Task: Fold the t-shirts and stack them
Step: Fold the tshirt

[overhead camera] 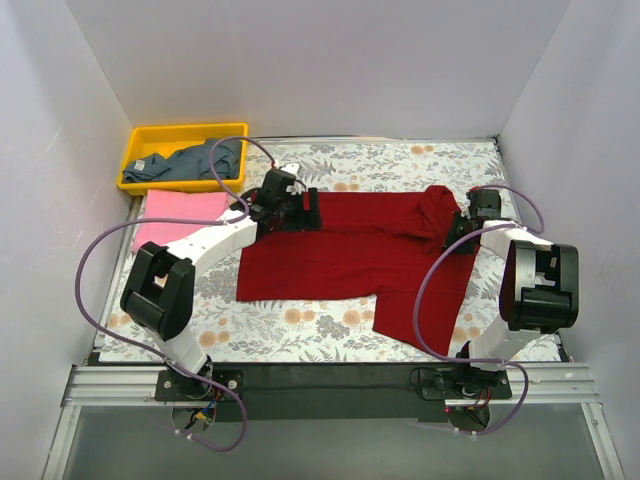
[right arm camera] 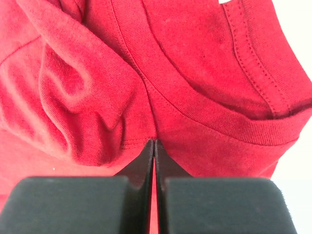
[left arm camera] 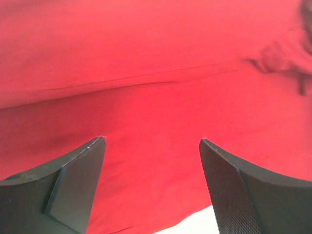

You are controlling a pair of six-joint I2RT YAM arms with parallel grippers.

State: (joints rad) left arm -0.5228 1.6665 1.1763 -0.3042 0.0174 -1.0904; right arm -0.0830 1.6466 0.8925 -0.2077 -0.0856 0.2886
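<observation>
A large dark red t-shirt (overhead camera: 340, 260) lies spread across the middle of the floral table, bunched up at its right end (overhead camera: 435, 210). My left gripper (overhead camera: 305, 210) hovers open over its upper left edge. In the left wrist view, red cloth (left arm camera: 156, 73) fills the space beyond the open gripper (left arm camera: 152, 141). My right gripper (overhead camera: 455, 235) is shut at the bunched end. In the right wrist view, its tips (right arm camera: 154, 141) pinch a fold of the dark red t-shirt (right arm camera: 97, 97) beside the ribbed collar (right arm camera: 219, 119). A pink t-shirt (overhead camera: 180, 215) lies flat at the left. A blue-grey t-shirt (overhead camera: 200, 160) sits crumpled in the bin.
The yellow plastic bin (overhead camera: 140, 140) stands at the back left corner. White walls close in the table on three sides. The floral table cover (overhead camera: 300, 325) shows bare in front of the red shirt. A black rail (overhead camera: 320, 378) with both arm bases runs along the near edge.
</observation>
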